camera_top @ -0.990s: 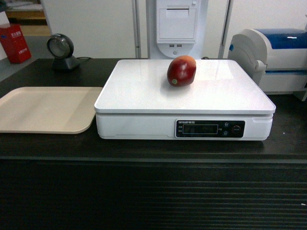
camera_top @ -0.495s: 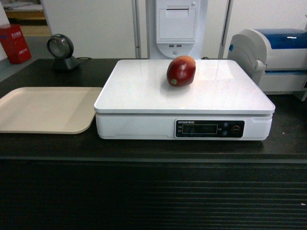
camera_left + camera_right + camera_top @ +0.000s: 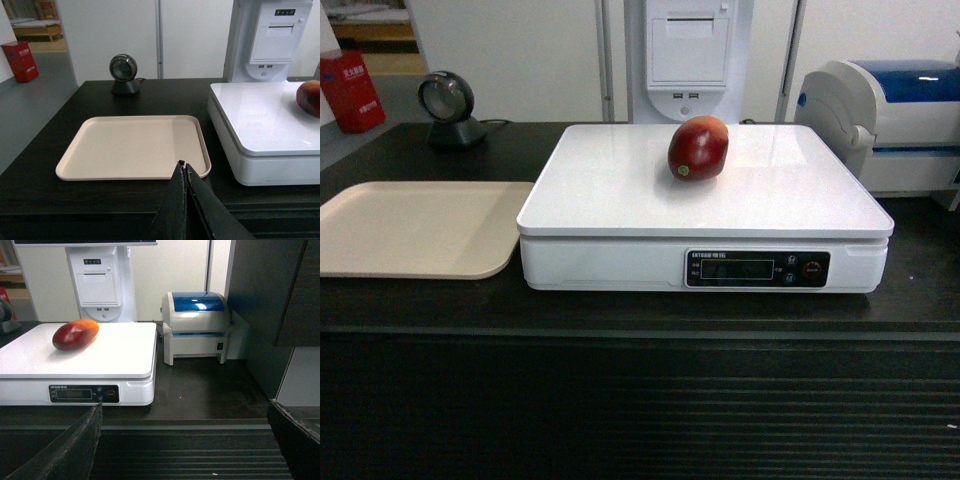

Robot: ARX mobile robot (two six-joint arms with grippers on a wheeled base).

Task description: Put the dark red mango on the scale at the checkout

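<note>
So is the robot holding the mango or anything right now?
No, nothing is held. The dark red mango lies free on the scale; left gripper is shut empty, right gripper open.

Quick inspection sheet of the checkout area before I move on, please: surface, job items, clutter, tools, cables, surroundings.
Surface: checkout top is dark; nothing spilled seen.
Job's things: dark red mango lies on its side on the scale platform, toward the back, nothing holding it. Scale display too dim to read.
Clutter: beige tray left of the scale, nothing on it; round scanner behind the tray; white-and-blue printer right of the scale.
Tools: left tool shut, held out in front of the counter, short of its edge; right tool open, in front of the counter, nothing between its fingers.
Cables: one dark lead behind the scanner.
Surroundings: white kiosk behind the scale; red box far left.
</note>
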